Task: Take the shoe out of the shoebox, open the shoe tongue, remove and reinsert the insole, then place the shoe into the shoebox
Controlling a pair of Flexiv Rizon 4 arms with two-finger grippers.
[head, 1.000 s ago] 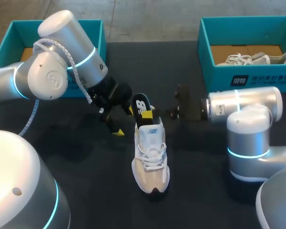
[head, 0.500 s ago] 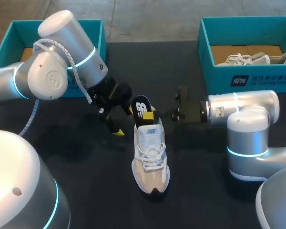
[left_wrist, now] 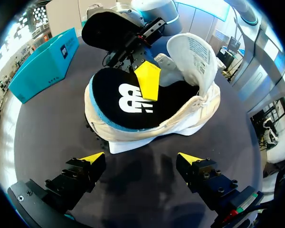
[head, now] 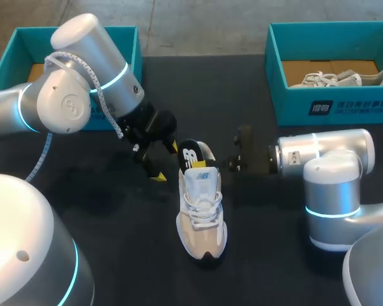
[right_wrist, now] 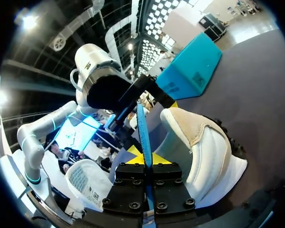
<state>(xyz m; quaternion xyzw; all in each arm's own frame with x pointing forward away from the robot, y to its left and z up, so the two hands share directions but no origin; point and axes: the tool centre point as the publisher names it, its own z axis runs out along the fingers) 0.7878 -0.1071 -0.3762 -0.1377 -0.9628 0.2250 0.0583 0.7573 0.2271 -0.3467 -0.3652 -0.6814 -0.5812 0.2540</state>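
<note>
My right end effector [right_wrist: 145, 160]: pinching insole [right_wrist: 143, 127] by its edge. My left end effector [left_wrist: 141, 158]: spread wide, empty, at sneaker's [head: 203, 210] 10 o'clock. Best to feed insole toe-first, tongue [left_wrist: 194, 52] lifted.

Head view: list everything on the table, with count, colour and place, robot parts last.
shoe: one, white and beige, mid-table.
insole: one, black with a blue edge, partly inside the shoe, sticking out at the heel.
left shoebox: one, teal, far left corner.
right shoebox: one, teal, far right corner.
second shoe: one, white, in the right shoebox.
table: one, black.
left gripper: yellow-tipped, open, beside the heel.
right gripper: yellow-tipped, shut on the insole.
</note>
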